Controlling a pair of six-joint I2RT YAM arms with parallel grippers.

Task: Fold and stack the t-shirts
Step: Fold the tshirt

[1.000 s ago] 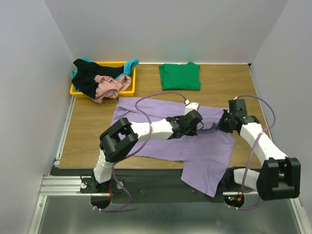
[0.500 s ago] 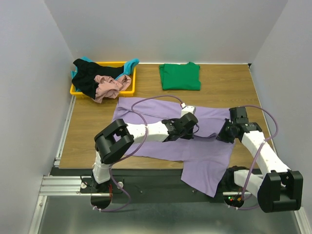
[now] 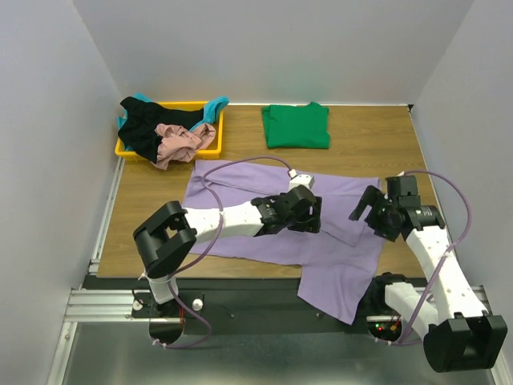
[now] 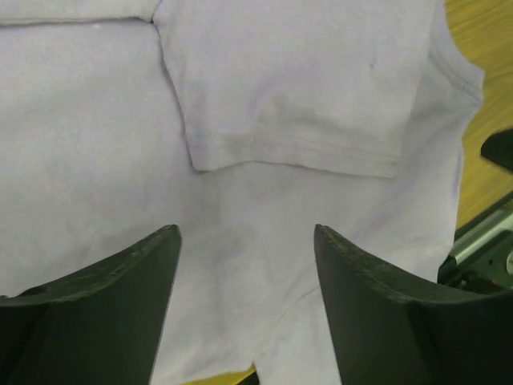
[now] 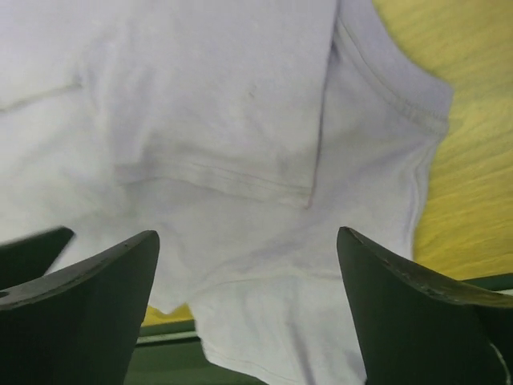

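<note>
Top external, middle of frame: purple shirt [image 3: 341, 261] lies spread on the table [image 3: 144, 216], one corner hanging over the near edge.
Left arm: stretched low from lower left to centre; left gripper [image 3: 309, 215] has its fingers apart and empty, just above the purple cloth.
Right arm: elbow bent; right gripper [image 3: 369, 210] is spread wide and empty over a folded-in sleeve.
Upper centre: green shirt [image 3: 296, 126], folded.
Upper left: yellow tray [image 3: 210, 149] holding black shirt [image 3: 144, 130], pink shirt [image 3: 181, 141] and teal shirt [image 3: 215, 104] in a heap.
</note>
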